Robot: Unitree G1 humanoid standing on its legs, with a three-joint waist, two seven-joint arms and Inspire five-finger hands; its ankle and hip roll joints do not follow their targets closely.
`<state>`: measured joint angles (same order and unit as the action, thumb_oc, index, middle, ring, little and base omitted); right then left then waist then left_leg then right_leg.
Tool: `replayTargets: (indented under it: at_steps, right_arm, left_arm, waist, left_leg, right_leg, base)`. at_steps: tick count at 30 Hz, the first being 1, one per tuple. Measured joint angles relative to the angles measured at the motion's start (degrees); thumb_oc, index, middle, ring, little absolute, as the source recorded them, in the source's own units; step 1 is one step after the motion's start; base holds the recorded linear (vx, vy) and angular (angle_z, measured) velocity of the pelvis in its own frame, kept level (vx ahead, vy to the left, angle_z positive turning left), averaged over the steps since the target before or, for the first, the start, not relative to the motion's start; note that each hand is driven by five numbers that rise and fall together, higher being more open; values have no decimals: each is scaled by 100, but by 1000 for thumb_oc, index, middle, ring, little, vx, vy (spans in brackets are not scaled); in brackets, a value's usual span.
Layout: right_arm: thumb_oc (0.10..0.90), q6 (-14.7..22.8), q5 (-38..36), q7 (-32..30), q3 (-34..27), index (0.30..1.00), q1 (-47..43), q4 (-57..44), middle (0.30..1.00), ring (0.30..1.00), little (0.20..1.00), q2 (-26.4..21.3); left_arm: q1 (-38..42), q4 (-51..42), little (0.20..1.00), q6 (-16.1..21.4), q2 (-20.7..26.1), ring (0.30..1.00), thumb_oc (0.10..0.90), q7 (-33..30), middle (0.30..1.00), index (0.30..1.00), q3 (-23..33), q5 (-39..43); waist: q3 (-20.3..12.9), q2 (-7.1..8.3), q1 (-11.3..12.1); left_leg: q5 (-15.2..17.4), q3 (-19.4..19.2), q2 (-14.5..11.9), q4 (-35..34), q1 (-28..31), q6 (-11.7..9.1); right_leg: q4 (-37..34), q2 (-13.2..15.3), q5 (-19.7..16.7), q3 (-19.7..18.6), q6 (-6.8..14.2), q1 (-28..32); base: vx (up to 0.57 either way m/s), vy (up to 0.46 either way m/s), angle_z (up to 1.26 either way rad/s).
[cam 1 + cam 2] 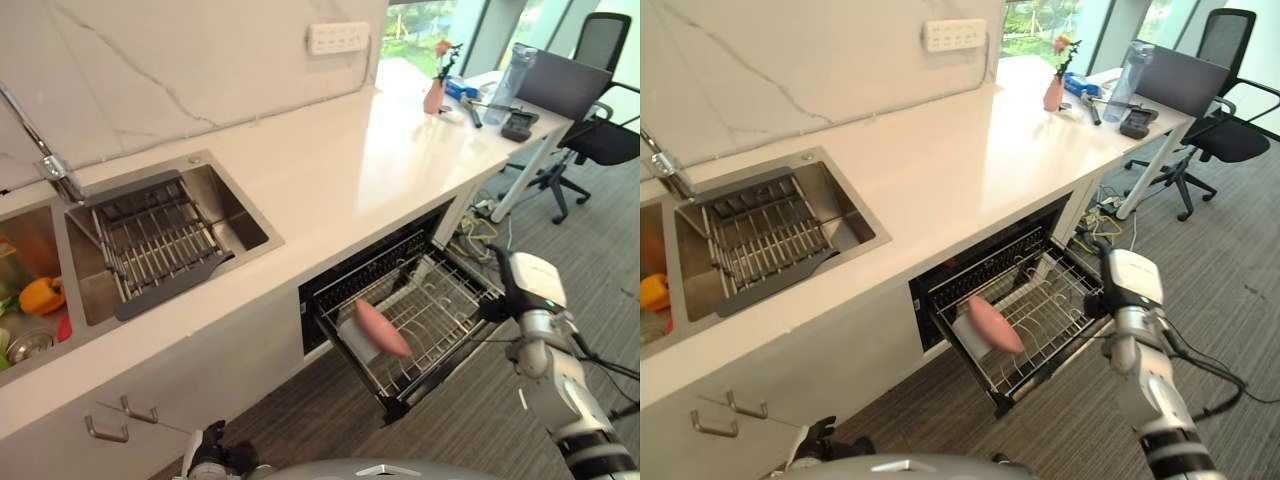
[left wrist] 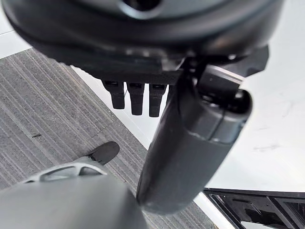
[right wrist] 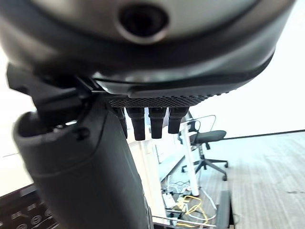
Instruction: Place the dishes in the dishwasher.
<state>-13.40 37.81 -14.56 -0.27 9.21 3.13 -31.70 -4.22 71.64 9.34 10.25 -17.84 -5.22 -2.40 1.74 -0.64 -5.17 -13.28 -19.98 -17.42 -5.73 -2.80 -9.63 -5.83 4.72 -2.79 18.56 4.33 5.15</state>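
Note:
The dishwasher's wire rack [image 1: 440, 310] is pulled out from under the counter. A pink oval dish [image 1: 381, 328] stands tilted in its front part, against a white dish [image 1: 352, 342]. My right hand [image 1: 498, 300] hangs at the rack's right corner, close to its rim; its fingers [image 3: 151, 122] are straight and hold nothing. Low by the cabinet front hangs my left hand [image 1: 214, 452], its fingers [image 2: 136, 98] straight and empty too. A grey drying rack [image 1: 160, 240] with no dishes on it sits in the steel sink [image 1: 245, 225].
A yellow pepper [image 1: 42, 295] lies in the left basin. The white counter [image 1: 380, 160] runs to a desk with a laptop [image 1: 565, 85] and a small vase [image 1: 435, 95]. An office chair [image 1: 605, 140] and floor cables [image 1: 480, 225] lie beyond the open rack.

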Motion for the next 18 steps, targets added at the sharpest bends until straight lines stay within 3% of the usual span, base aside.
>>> replayTargets:
  at_steps: [4,8,9,10,13,16,17,18]
  right_arm:
    - [800,-110,-197,-561,-132,900,325,1590,900,900,900,-9]
    - [800,-475,-655,-632,-207,900,339,2956,900,900,900,152]
    - [642,-495,-756,-697,-271,662,335,3166,662,662,662,292]
    - [400,-429,-1023,-710,-168,300,270,3554,300,300,300,458]
    - [400,-188,-1470,-597,469,300,130,4035,300,300,300,534]
    - [400,61,-1573,-629,632,300,-33,4107,300,300,300,707]
    - [400,247,-1604,-613,1184,300,-453,4389,300,300,300,757]
    - [400,247,-1604,-613,1184,300,-453,4389,300,300,300,757]
  left_arm:
    - [-62,83,900,1,-16,900,800,-10,900,900,-30,-12]
    - [-126,83,900,0,-82,900,800,-19,900,900,-83,-34]
    - [-127,85,900,-2,-100,900,800,-39,900,900,-110,-37]
    - [-120,88,900,-4,-118,900,800,-29,900,900,-142,-54]
    - [-72,125,900,2,-153,900,800,-25,900,900,-280,-62]
    - [-108,136,900,9,-171,900,800,-32,900,900,-285,-61]
    - [-92,168,900,19,-168,900,800,-21,900,900,-299,-62]
    - [-92,168,900,19,-168,900,800,-21,900,900,-299,-62]
  waist:
    - [-153,-44,-136]
    - [-220,-147,-121]
    - [-241,-182,-119]
    - [-257,-223,-102]
    - [-300,-300,-29]
    - [-322,-335,20]
    - [-323,-331,92]
    - [-323,-331,92]
  left_leg:
    - [5,-11,-2,0,5,6]
    - [3,-2,1,1,-35,10]
    - [3,-1,-3,1,-31,9]
    - [2,5,-25,1,-35,8]
    - [3,18,-31,1,-72,5]
    - [-3,28,-16,2,-84,11]
    - [-8,34,-13,2,-89,15]
    - [-8,34,-13,2,-89,15]
  right_leg:
    - [-12,-1,2,-20,3,-2]
    - [-12,-16,-3,-21,6,-29]
    - [-13,-32,-4,-32,8,-37]
    - [-14,-55,-4,-32,8,-29]
    - [-16,-58,-8,-15,-3,-79]
    - [-14,-55,-41,-17,32,-80]
    - [-15,-55,-49,-20,33,-74]
    - [-15,-55,-49,-20,33,-74]
  base:
    - [-2,0,-3]
    - [3,-4,-1]
    - [8,0,-5]
    - [8,0,-4]
    - [0,0,0]
    - [0,0,0]
    - [0,0,0]
    - [0,0,0]
